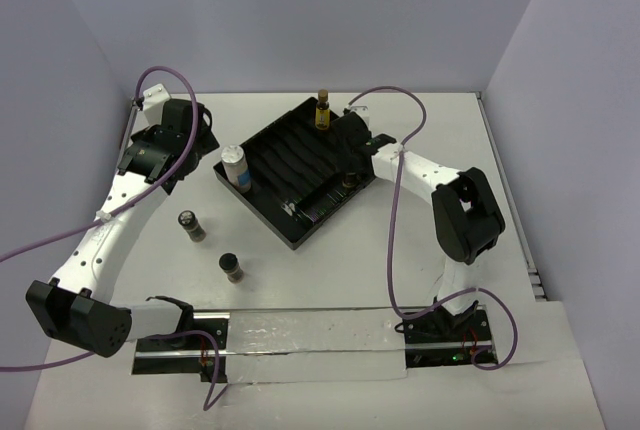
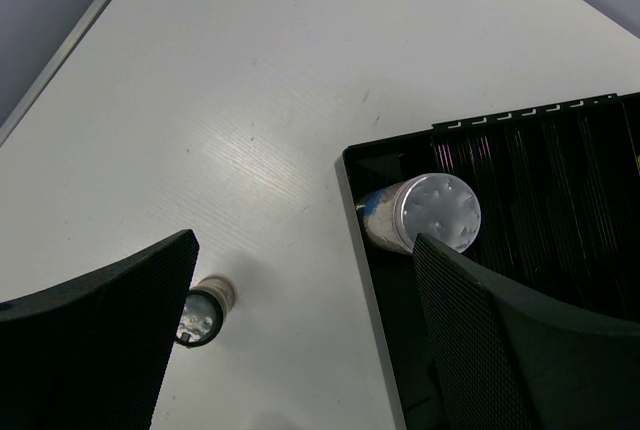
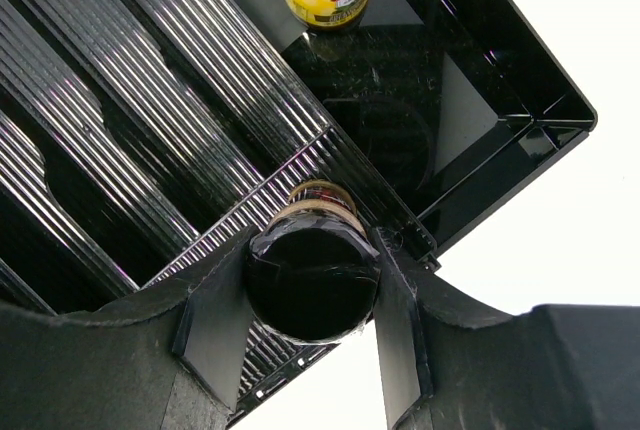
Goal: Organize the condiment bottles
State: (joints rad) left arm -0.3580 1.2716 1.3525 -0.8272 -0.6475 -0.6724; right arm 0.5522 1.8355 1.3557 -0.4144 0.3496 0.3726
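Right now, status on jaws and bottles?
Left gripper: jaws open, empty. Right gripper: jaws shut on black-capped bottle over tray. Two dark bottles on table, unobstructed.

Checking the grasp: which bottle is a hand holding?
The dark-capped bottle between the right hand's fingers. The amber bottle and white-lidded one in the tray and two dark ones on the table stand free.
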